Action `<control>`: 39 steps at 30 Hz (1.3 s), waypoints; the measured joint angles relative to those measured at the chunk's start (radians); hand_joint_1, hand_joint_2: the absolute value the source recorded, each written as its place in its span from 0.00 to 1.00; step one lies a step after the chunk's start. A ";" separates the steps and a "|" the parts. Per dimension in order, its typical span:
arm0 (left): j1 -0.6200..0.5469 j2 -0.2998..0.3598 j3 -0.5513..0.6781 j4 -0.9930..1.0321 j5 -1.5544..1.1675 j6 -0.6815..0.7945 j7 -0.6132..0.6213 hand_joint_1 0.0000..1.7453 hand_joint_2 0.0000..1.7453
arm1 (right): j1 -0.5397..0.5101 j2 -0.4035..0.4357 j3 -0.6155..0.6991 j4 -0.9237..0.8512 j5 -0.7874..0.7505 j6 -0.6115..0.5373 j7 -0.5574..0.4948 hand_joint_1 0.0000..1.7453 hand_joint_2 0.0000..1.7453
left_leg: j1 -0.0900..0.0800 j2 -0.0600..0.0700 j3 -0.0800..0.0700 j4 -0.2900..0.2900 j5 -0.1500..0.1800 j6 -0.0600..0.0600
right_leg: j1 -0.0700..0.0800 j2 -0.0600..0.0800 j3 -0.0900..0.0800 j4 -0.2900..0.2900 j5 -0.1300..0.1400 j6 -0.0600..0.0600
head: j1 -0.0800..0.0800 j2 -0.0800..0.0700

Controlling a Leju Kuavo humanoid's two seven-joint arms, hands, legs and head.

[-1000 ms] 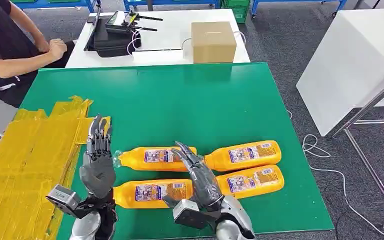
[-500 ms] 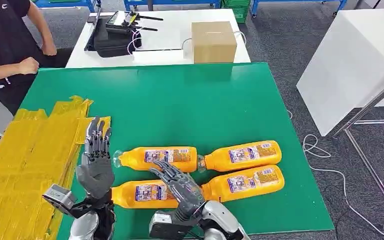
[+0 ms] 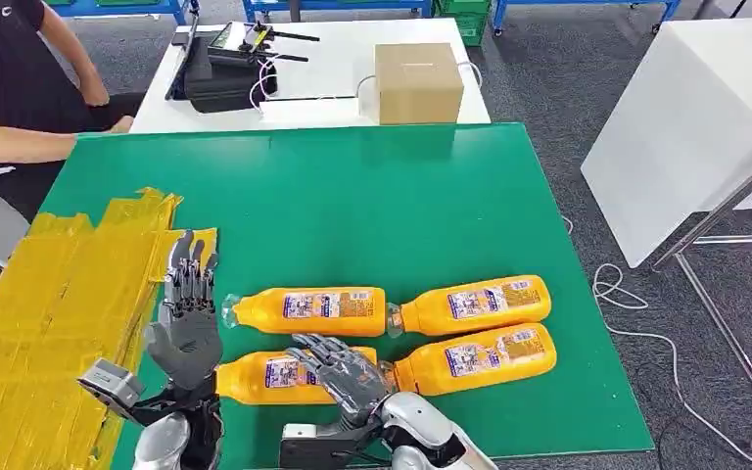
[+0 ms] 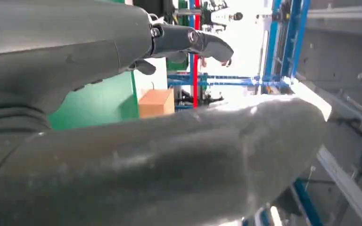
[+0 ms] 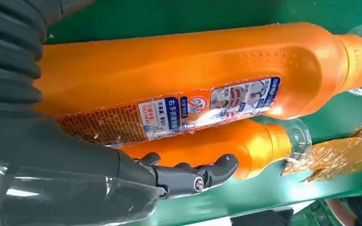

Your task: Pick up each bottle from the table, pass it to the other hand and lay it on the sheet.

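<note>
Four orange bottles lie on the green table [image 3: 352, 196]: far-left [image 3: 304, 308], far-right [image 3: 475, 304], near-right [image 3: 480, 357] and near-left [image 3: 264, 377]. My right hand [image 3: 343, 370] lies over the near-left bottle [image 5: 169, 75], fingers [image 5: 188, 176] stretched across its top, not closed around it. The bottle stays flat on the table, with the far-left bottle [image 5: 226, 146] just beyond it. My left hand [image 3: 188, 318] stands upright and open, fingers pointing away, between the bottle caps and the crumpled yellow sheet [image 3: 49, 323].
A cardboard box [image 3: 417, 80] and a black case [image 3: 220, 78] sit on the white table behind. A person [image 3: 10, 88] sits at the far left corner. Another white table [image 3: 685, 117] stands to the right, with cables on the floor.
My right hand has swung left and down from between the bottles onto the near-left bottle. The left hand barely moved. The person's arm reached past the table corner.
</note>
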 measured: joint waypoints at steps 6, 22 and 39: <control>0.001 -0.004 0.034 0.005 0.010 -0.024 0.000 0.00 0.00 | -0.061 -0.012 0.053 0.056 0.005 0.015 0.051 0.00 1.00 | 0.000 0.000 0.004 0.000 0.000 0.000 | 0.000 0.000 0.004 0.000 0.000 0.000 | 0.000 0.000; -0.005 -0.030 0.107 0.012 0.033 -0.117 0.000 0.00 0.00 | -0.194 -0.024 0.146 0.162 0.134 0.044 0.204 0.00 1.00 | 0.000 0.000 0.009 0.000 0.000 0.000 | 0.000 0.000 0.008 0.000 0.000 0.000 | 0.000 0.000; -0.006 -0.038 0.132 0.013 0.033 -0.120 0.000 0.00 0.00 | -0.215 -0.020 0.162 0.190 0.134 0.046 0.205 0.98 1.00 | 0.000 0.000 0.011 0.000 0.000 0.000 | 0.000 0.000 0.009 0.000 0.000 0.000 | 0.000 0.000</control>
